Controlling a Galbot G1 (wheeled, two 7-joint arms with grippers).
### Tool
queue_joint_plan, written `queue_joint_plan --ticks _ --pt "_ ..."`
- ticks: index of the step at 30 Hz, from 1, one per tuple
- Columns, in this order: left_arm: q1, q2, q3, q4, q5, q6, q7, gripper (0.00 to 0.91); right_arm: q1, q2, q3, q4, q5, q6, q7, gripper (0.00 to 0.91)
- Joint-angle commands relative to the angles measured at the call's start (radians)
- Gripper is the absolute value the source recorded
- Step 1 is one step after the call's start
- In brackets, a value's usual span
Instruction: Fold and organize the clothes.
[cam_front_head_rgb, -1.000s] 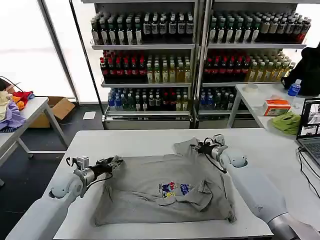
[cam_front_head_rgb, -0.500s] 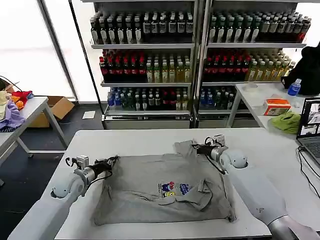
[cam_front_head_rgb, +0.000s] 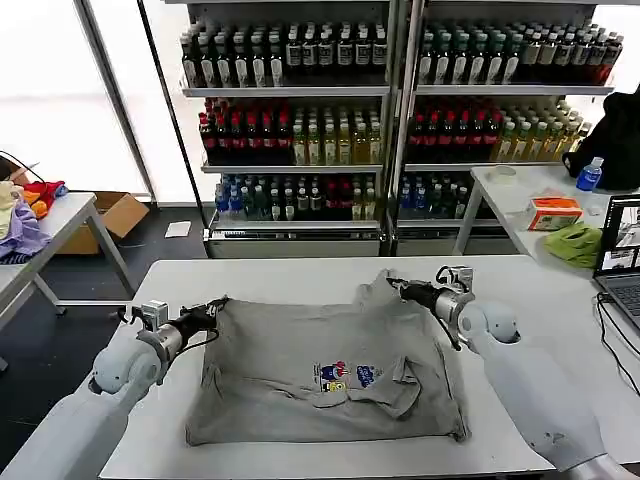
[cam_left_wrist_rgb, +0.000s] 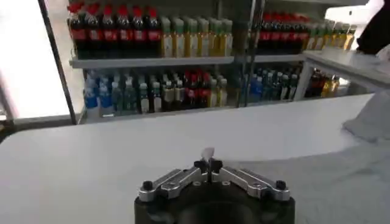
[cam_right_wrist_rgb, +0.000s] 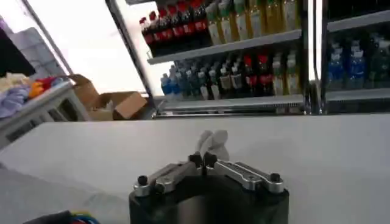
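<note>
Across the middle of the head view, the light grey T-shirt (cam_front_head_rgb: 325, 370) lies on the white tabletop (cam_front_head_rgb: 300, 278), chest print up, and it now looks higher along its top edge than it did a second ago. I see both arms have moved upward: the left gripper (cam_front_head_rgb: 208, 312) has risen, lifting its corner of the shirt with it, and the right gripper (cam_front_head_rgb: 402, 289) has shifted up and a little right, pulling the fabric by the collar side into a raised peak. My reading is that the cloth is being lifted by its top edge between the two arms, to fold it over. The lower right part of the shirt remains rumpled, with a sleeve folded over near the print.

Both sets of fingers are closed. In the left wrist view the left gripper (cam_left_wrist_rgb: 208, 163) has its fingers pressed together on a thin tuft of grey fabric. In the right wrist view the right gripper (cam_right_wrist_rgb: 204, 157) likewise pinches a small pale fold of the shirt standing up between its tips.
</note>
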Motion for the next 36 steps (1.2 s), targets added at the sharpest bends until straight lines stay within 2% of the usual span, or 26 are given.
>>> queue_joint_plan --ticks 1,7,12,16,21,24,27,31,32,33,34,36 --pt "0.168 0.047 -0.128 -0.226 -0.005 0.005 -0.033 0.010 -0.218 -0.074 0.176 0.293 0.115 -0.001 0.032 0.000" --pt "0.285 0.058 -0.195 -0.300 0.003 -0.002 -0.027 0.010 -0.430 -0.112 0.344 0.472 0.163 -0.010 0.041 0.000" --pt "0.387 0.056 -0.240 -0.367 0.031 -0.003 -0.020 0.010 -0.577 -0.115 0.461 0.583 0.154 -0.030 0.046 0.000" --pt "0.489 0.050 -0.285 -0.423 0.046 0.001 -0.021 0.000 -0.726 -0.110 0.509 0.651 0.123 -0.030 0.043 0.000" --pt "0.577 0.025 -0.313 -0.471 0.076 -0.006 -0.020 0.010 -0.872 -0.080 0.528 0.698 0.058 -0.021 0.041 0.000" --pt "0.614 0.009 -0.326 -0.490 0.087 -0.014 -0.021 0.010 -0.891 -0.061 0.507 0.691 0.017 -0.010 0.050 0.000" --pt "0.650 0.001 -0.347 -0.511 0.105 -0.013 -0.021 0.000 -0.921 -0.059 0.504 0.704 0.015 -0.024 0.043 0.000" --pt "0.733 -0.015 -0.377 -0.539 0.153 -0.003 -0.006 0.000 -0.979 -0.050 0.489 0.715 -0.052 -0.028 0.076 0.000" --pt "0.751 -0.020 -0.375 -0.540 0.165 -0.003 -0.002 0.272 -0.982 -0.043 0.481 0.710 -0.060 -0.023 0.097 0.000" --pt "0.762 -0.022 -0.370 -0.544 0.190 0.001 0.002 0.766 -0.979 -0.041 0.476 0.705 -0.065 -0.022 0.113 0.413" --pt "0.774 -0.029 -0.359 -0.546 0.210 0.009 0.002 0.907 -0.973 -0.031 0.471 0.696 -0.076 -0.010 0.134 0.907" --pt "0.787 -0.037 -0.341 -0.549 0.275 0.028 0.004 0.907 -0.961 -0.024 0.465 0.677 -0.105 0.001 0.151 0.907"
